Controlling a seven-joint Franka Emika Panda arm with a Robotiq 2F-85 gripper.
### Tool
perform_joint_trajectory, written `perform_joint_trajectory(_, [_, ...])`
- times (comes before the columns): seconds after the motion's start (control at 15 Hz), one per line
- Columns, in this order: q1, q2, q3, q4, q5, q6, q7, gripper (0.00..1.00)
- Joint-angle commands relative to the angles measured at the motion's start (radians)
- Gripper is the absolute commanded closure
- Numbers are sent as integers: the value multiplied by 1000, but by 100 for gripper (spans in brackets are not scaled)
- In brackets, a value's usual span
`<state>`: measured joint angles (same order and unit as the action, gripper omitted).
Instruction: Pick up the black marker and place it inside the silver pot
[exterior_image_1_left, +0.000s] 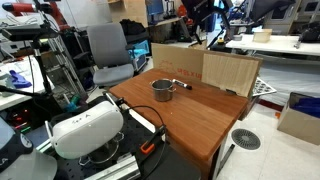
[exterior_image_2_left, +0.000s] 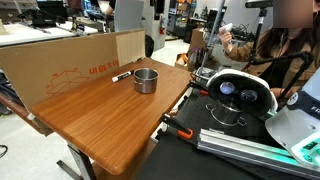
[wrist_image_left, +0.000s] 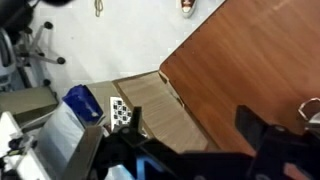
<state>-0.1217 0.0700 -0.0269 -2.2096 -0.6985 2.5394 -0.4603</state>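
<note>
The black marker (exterior_image_2_left: 121, 76) lies on the wooden table (exterior_image_2_left: 110, 115) just beside the silver pot (exterior_image_2_left: 146, 80), close to the cardboard wall. The pot also shows in an exterior view (exterior_image_1_left: 163, 90), with the marker (exterior_image_1_left: 183, 85) next to it. My gripper (wrist_image_left: 197, 120) is open and empty, with the right dark finger over the table and the left one over the cardboard wall, well back from the pot and the marker. In the wrist view only a sliver of the pot (wrist_image_left: 311, 108) shows at the right edge, and the marker is out of view.
A cardboard sheet (exterior_image_2_left: 70, 58) stands along the table's far edge (exterior_image_1_left: 230, 70). The white robot body (exterior_image_1_left: 85, 130) sits at the near end. An office chair (exterior_image_1_left: 108, 50), boxes (exterior_image_1_left: 300, 115) and other desks stand around.
</note>
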Motion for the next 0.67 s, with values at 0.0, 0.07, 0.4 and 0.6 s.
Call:
perform_joint_trajectory(0.0, [12, 61, -1, 37, 125, 35, -207, 0])
perform_joint_trajectory(0.07, [13, 79, 5, 47, 155, 28, -247, 0])
perform_joint_trajectory(0.4, [26, 181, 22, 143, 198, -19, -310, 0])
perform_joint_trajectory(0.6, [34, 260, 44, 227, 212, -121, -385, 0])
